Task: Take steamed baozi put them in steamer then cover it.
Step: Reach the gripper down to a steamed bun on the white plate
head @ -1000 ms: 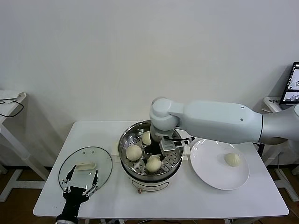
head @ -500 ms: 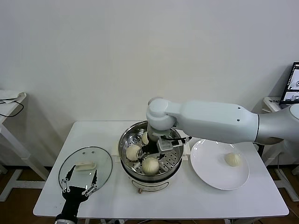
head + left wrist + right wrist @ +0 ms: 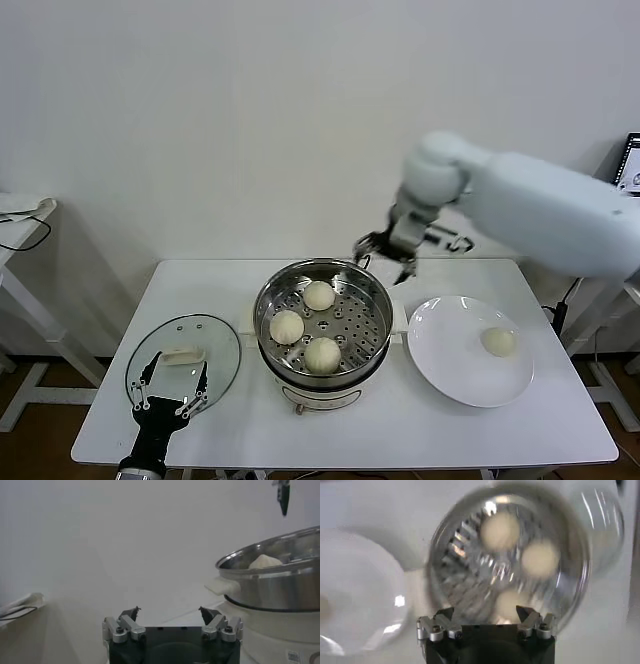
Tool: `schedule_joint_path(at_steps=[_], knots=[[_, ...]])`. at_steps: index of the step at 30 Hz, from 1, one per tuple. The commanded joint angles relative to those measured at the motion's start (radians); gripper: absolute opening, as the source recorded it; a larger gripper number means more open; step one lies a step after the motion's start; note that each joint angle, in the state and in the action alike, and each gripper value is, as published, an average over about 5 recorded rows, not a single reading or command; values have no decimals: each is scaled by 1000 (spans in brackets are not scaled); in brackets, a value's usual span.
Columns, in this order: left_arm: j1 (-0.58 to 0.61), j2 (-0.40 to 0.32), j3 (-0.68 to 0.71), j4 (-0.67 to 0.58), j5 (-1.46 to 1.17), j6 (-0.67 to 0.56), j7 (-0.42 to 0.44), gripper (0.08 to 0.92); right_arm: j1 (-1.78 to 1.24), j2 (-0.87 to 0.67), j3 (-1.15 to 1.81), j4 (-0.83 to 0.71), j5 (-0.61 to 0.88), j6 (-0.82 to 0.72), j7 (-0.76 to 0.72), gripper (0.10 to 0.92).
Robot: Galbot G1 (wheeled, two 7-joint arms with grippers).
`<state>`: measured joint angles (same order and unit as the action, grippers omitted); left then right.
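The right arm point(image 3: 540, 215), upper right of the head view, is a thick, smooth, pale grey-white shell with a rounded joint cap. It narrows to a dark wrist with thin black cables. The right claw point(image 3: 385, 250) is black with slim dark fingers. In its wrist view the fingers point(image 3: 445, 616) sit on silver knuckle blocks with round screws, above a black body. The left claw point(image 3: 170, 392), lower left of the head view, is black with silvery finger links; its fingers point(image 3: 131, 614) end in dark pointed tips.
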<state>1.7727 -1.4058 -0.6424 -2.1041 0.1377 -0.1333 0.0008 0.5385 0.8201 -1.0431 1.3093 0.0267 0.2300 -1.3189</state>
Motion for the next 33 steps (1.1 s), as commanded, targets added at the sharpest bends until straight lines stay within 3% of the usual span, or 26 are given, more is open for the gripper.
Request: schedule_joint_path(at_steps=[1, 15, 33], knots=[[4, -2, -4, 4, 1, -2, -1, 823, -158, -175, 49, -362, 98, -272, -29, 823], [4, -7, -10, 20, 1, -7, -2, 823, -391, -201, 98, -385, -18, -245, 57, 823], [2, -6, -24, 14, -32, 10, -19, 823, -493, -151, 158, -419, -52, -219, 184, 823]])
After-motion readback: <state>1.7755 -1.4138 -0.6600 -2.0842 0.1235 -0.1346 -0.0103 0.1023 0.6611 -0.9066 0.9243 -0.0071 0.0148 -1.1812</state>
